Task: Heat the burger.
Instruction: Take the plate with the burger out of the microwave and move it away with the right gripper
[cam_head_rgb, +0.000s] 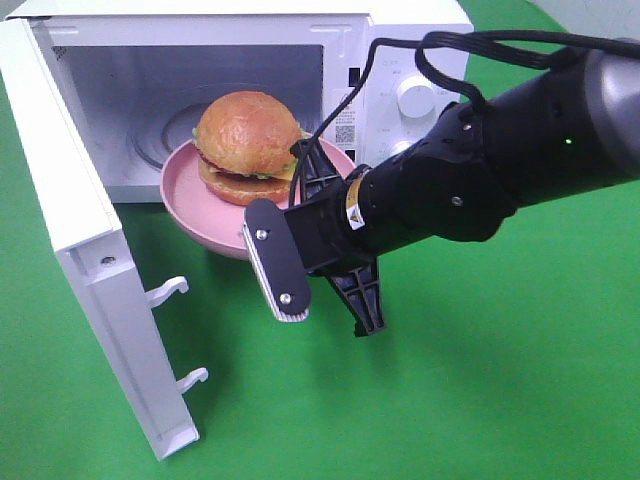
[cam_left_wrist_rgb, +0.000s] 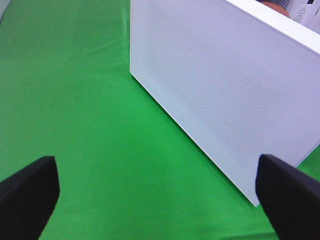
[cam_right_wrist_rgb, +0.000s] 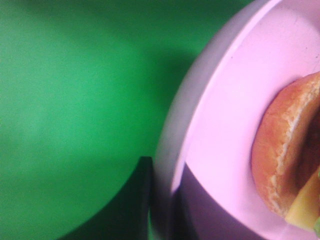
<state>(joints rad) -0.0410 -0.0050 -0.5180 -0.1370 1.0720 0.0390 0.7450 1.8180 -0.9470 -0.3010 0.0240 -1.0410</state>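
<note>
The burger (cam_head_rgb: 245, 145), with glossy orange-brown buns, green lettuce and yellow cheese, sits on a round pink plate (cam_head_rgb: 195, 220). The plate is at the mouth of the open white microwave (cam_head_rgb: 400, 40), partly inside and partly sticking out over the green table. My right gripper (cam_head_rgb: 300, 205) is shut on the plate's near rim. In the right wrist view, the right gripper (cam_right_wrist_rgb: 162, 210) has dark fingers (cam_right_wrist_rgb: 137, 200) clamped on the plate rim (cam_right_wrist_rgb: 200, 115), with the burger (cam_right_wrist_rgb: 287, 150) beside them. My left gripper (cam_left_wrist_rgb: 160, 200) is open and empty above the green cloth, out of the exterior view.
The microwave door (cam_head_rgb: 90, 250) stands swung open on the left, with two white latch hooks (cam_head_rgb: 170, 290). Its outer face (cam_left_wrist_rgb: 225, 85) is close in front of the left gripper. The control knob (cam_head_rgb: 415, 95) is on the microwave's right panel. Green cloth (cam_head_rgb: 480, 380) covers the table.
</note>
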